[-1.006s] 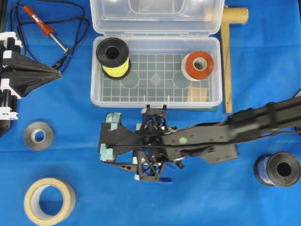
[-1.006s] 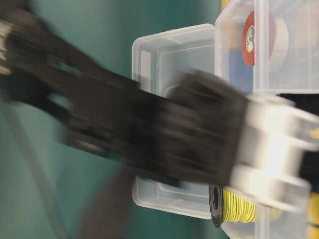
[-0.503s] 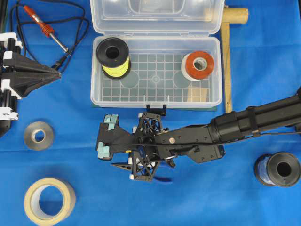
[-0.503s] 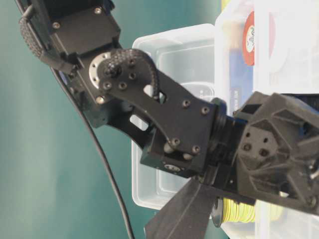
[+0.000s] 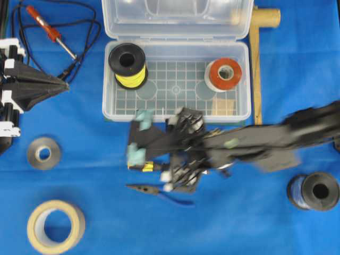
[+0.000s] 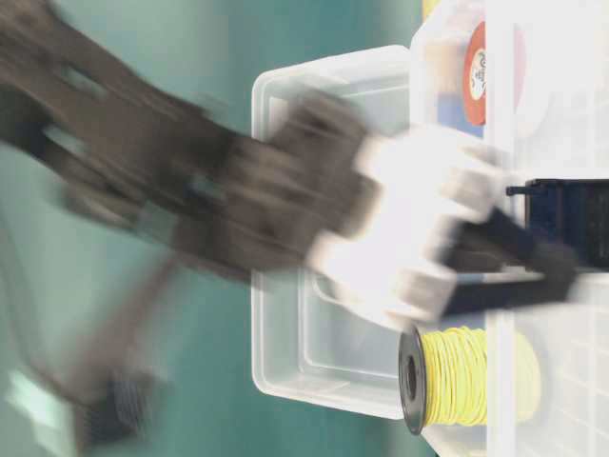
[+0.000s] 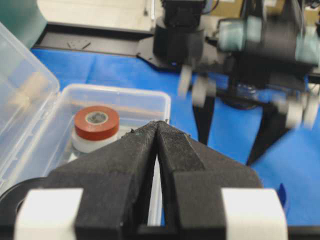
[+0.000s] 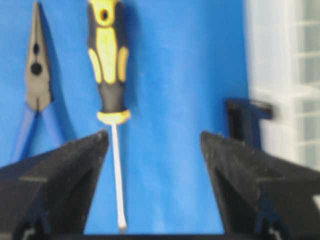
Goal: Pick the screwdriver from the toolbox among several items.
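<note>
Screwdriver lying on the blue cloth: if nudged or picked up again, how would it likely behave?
The screwdriver looks rigid, with a thin metal shaft, so it probably won't flex. Its rounded handle suggests it could roll sideways if pushed, perhaps toward the pliers beside it. The contoured yellow-and-black handle likely grips better than the slim, smooth shaft.

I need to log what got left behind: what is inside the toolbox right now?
Inside the toolbox: a yellow wire spool, a red-and-white tape roll and a small tan block. The right arm covers part of the front rim. The screwdriver lies outside on the blue cloth.
</note>
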Available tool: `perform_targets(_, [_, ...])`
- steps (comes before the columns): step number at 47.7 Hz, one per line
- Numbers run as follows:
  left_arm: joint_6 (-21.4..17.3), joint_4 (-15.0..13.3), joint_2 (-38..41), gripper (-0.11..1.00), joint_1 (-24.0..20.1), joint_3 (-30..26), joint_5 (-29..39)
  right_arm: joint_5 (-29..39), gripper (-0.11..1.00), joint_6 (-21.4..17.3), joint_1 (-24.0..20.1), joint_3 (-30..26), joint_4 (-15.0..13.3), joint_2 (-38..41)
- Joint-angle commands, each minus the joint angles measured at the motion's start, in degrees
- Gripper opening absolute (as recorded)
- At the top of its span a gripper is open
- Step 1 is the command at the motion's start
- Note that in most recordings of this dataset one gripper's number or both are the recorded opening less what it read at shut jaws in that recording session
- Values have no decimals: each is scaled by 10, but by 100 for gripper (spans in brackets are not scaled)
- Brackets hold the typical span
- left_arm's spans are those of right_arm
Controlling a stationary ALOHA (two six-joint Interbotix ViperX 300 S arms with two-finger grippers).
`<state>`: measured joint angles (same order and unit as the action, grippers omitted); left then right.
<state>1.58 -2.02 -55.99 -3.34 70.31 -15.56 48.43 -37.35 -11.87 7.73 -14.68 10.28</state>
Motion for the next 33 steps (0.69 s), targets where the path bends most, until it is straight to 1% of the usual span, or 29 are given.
perform_targets(1, [1, 0, 2, 0, -2, -6, -3, -21, 75, -6, -6, 48, -24, -90])
perform_targets(7, [3, 0, 3, 0, -2, -5, -3, -71, 75, -30, -8, 143, -64, -183])
perform_targets(16, [4, 0, 2, 0, -2, -3, -3, -166, 75, -76, -9, 299, -131, -337])
perform_targets(20, [4, 0, 2, 0, -2, -2, -3, -194, 75, -92, -9, 353, -153, -397])
perform_targets(24, [4, 0, 2, 0, -2, -2, -3, -208, 75, -103, -9, 408, -176, -452])
perform_targets(28, [4, 0, 2, 0, -2, -2, -3, -215, 75, -109, -9, 457, -191, -500])
perform_targets(33, [4, 0, 2, 0, -2, -1, -4, -240, 75, -120, -9, 516, -208, -562])
